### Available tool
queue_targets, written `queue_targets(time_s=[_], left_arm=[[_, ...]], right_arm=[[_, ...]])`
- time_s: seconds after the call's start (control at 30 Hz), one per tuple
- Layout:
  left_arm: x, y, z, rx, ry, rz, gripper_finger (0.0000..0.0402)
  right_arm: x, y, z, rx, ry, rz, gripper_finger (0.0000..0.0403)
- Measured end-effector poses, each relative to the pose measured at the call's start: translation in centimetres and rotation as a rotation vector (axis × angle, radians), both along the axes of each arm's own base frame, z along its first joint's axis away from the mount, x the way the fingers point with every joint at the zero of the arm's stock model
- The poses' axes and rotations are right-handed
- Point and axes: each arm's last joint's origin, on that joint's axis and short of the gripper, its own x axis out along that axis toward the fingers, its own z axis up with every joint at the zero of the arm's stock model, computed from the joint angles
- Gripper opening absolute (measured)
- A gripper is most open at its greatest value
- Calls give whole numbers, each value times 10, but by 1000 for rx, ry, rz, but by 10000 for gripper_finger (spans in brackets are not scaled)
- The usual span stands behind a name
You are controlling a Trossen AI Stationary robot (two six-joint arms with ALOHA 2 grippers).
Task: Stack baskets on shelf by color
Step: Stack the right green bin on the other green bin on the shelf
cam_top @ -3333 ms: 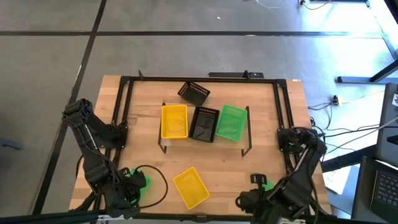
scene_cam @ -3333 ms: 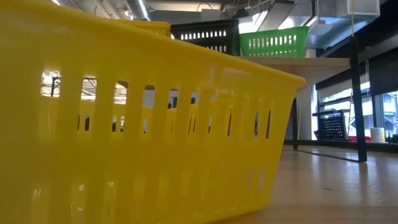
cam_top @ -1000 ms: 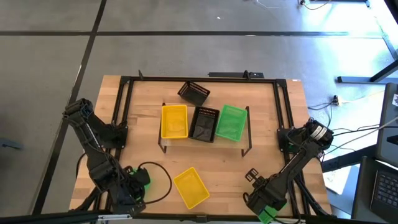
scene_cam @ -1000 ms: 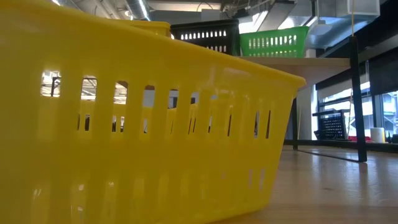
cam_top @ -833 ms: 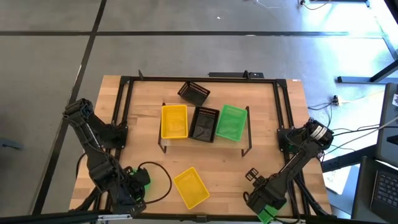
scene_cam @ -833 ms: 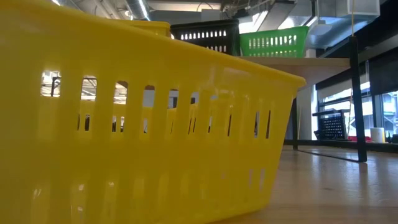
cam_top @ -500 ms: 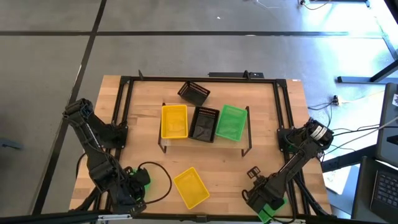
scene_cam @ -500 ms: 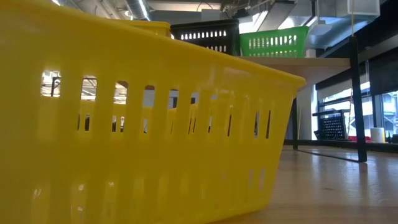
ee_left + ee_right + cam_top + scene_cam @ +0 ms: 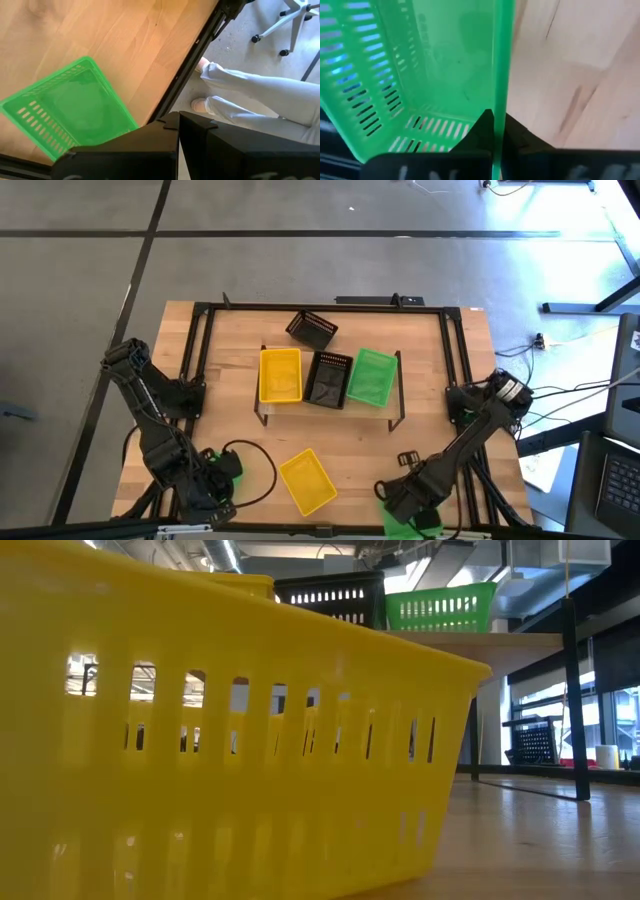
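Observation:
On the shelf (image 9: 392,412) stand a yellow basket (image 9: 279,374), a black basket (image 9: 329,379) and a green basket (image 9: 373,376) side by side. Another black basket (image 9: 312,330) lies behind the shelf. A second yellow basket (image 9: 306,481) lies near the table's front edge and fills the low view (image 9: 200,740). My right gripper (image 9: 398,498) is at the front right, shut on a green basket (image 9: 420,75). My left gripper (image 9: 178,131) is shut at the front left, above another green basket (image 9: 65,115) that lies flat on the table. My right gripper pinches one side wall of the green basket at its rim (image 9: 498,102), with one finger (image 9: 481,131) inside the basket and the other outside. The fingers come from above and point down. Whether the basket's bottom is clear of the table does not show.
Black rails (image 9: 195,360) run around the wooden tabletop. A black cable (image 9: 262,470) loops above the table between my left gripper and the front yellow basket. A person's legs (image 9: 250,90) stand beyond the table's edge near my left arm.
My right gripper has shut on the green basket's wall, having stood open a second ago. Its wrist has rolled and it has come down.

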Motion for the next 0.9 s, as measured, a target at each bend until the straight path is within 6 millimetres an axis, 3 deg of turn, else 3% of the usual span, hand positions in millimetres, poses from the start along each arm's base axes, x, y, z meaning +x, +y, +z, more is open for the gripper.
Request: queue_targets(time_s=[0.2,0.5,0.73,0.9], left_arm=[[2,2,1,71,-85,2,0],[-1,25,27,172,-299,22,0],[-1,37,45,205,-439,-14,0],[4,40,51,220,-501,-55,0]], right_arm=[[14,7,60,-31,-140,-273,2],[13,-11,145,-118,-376,-909,1],[25,-33,173,-64,-582,-1283,0],[44,-57,173,-82,-612,-1428,0]])
